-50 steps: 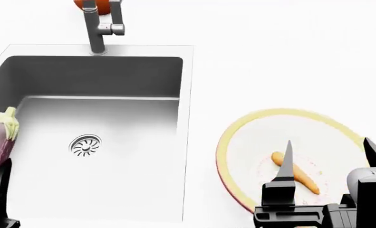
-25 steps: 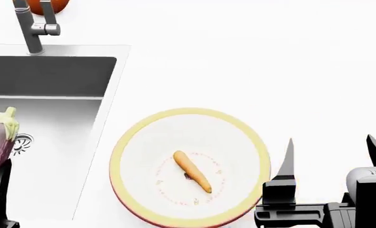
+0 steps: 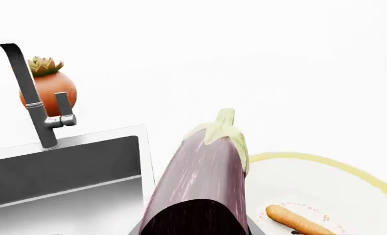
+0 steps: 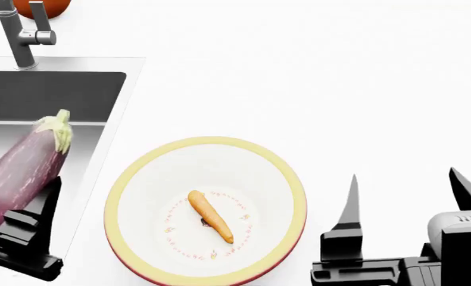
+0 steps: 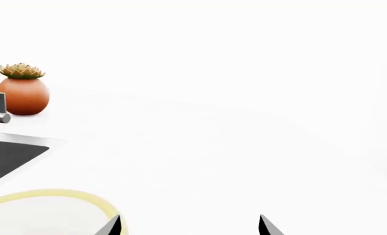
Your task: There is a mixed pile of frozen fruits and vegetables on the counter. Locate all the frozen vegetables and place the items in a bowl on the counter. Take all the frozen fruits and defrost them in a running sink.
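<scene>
I'm carrying the eggplant (image 4: 25, 168) in my left gripper (image 4: 16, 229), closed on its lower end, above the sink (image 4: 52, 95); the carrot (image 4: 209, 216) already lies in the bowl (image 4: 140, 173). Next I should swing it over the bowl and let go. My right gripper (image 4: 402, 196) hangs spread wide, empty, above the bare white worktop (image 4: 315, 77); a potted succulent (image 5: 23, 89) stands behind the faucet (image 3: 38, 105)

We see a brushed grey steel sink (image 4: 28, 95), a smooth white counter (image 4: 315, 89), and a glossy, streaked eggplant (image 3: 200, 181).
</scene>
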Motion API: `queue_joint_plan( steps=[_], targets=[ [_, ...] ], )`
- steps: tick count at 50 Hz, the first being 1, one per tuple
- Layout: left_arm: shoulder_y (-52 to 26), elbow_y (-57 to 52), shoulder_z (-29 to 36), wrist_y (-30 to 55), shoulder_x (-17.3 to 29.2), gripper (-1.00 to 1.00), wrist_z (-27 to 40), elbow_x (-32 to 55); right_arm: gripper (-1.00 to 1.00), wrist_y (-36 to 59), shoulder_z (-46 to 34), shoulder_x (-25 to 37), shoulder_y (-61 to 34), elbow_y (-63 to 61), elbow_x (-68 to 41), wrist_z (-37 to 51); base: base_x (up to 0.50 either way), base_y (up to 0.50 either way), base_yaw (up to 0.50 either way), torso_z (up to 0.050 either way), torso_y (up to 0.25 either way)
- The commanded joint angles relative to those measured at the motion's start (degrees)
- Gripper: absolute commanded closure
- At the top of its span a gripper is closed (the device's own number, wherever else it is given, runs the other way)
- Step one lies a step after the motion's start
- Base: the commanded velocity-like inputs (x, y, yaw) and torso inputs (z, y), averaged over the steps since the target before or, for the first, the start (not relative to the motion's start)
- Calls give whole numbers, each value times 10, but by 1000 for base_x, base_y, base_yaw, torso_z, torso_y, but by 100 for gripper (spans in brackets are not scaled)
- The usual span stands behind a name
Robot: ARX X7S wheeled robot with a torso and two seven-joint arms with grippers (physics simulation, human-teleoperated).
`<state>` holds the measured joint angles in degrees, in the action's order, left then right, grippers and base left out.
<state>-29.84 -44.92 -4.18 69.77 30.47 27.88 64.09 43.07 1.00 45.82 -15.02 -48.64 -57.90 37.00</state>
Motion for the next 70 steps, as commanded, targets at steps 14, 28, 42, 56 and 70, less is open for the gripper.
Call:
queue_joint_plan(
  steps=[14,28,42,56,70],
  targets=[
    [-154,111,180,35,-130,100,-12,25,-100,-16,21,8,7,-14,-38,-10,0,0,0,0,1],
    [-155,184,289,-22,-169,100,-58,-71,-100,-19,24,11,11,-10,-35,-10,0,0,0,0,0],
    [-172,267,323,-61,-181,100,-87,-117,-100,-22,19,10,11,-7,-33,-12,0,0,0,0,0],
    [-169,270,314,-62,-178,-100,-70,-114,-100,-30,8,-1,16,4,-30,-26,0,0,0,0,1],
    [-168,185,217,-29,-135,-100,-4,-44,-100,-31,-6,-7,11,13,-19,-31,0,0,0,0,0]
  ],
)
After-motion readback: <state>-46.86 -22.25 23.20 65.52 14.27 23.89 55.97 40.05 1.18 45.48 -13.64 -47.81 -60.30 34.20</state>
